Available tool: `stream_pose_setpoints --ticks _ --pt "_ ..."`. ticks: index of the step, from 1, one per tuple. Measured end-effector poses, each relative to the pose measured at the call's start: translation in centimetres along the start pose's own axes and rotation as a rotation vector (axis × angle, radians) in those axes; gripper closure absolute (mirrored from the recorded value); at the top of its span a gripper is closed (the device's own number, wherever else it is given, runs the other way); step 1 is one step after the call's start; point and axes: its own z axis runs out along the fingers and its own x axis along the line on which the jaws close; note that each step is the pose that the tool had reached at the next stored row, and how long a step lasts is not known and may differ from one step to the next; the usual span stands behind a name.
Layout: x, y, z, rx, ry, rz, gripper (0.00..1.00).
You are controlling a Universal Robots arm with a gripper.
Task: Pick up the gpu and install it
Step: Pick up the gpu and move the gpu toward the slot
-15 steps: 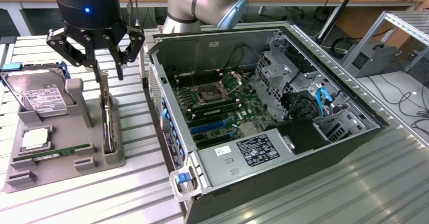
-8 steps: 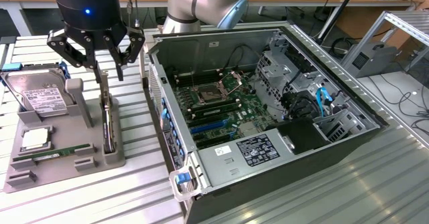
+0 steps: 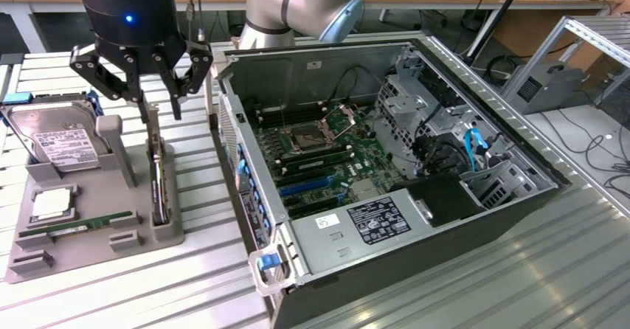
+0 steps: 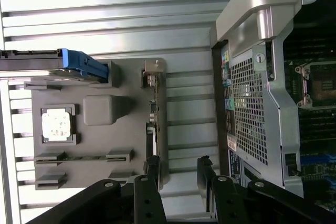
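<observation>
Plainly edge-on, the gpu (image 3: 156, 181) is a thin dark card standing upright in a slot along the 3 o'clock edge of a gray holder tray (image 3: 99, 249). In the wrist view it reads as a narrow dark strip, with what may be its silver bracket at one end. In the exterior view the gripper (image 3: 162, 116) hangs just above the card's 12 o'clock end, its fingers (image 4: 152, 165) partly open and holding nothing; one fingertip lines up over the card. On the tray, a hard drive (image 3: 59, 141) leans at 11 o'clock, a square chip (image 3: 49, 205) sits at 8 o'clock, and a green memory stick (image 3: 94, 222) lies beside it. The open computer case (image 3: 325, 259) stands at 3 o'clock from the tray, on the slatted table (image 3: 197, 292).
</observation>
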Motion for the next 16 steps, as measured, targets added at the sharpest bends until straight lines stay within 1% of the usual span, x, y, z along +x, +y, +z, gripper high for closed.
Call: stream_pose_setpoints --ticks 16 --pt "0.01 -0.02 0.43 0.0000 0.0000 0.000 0.58"
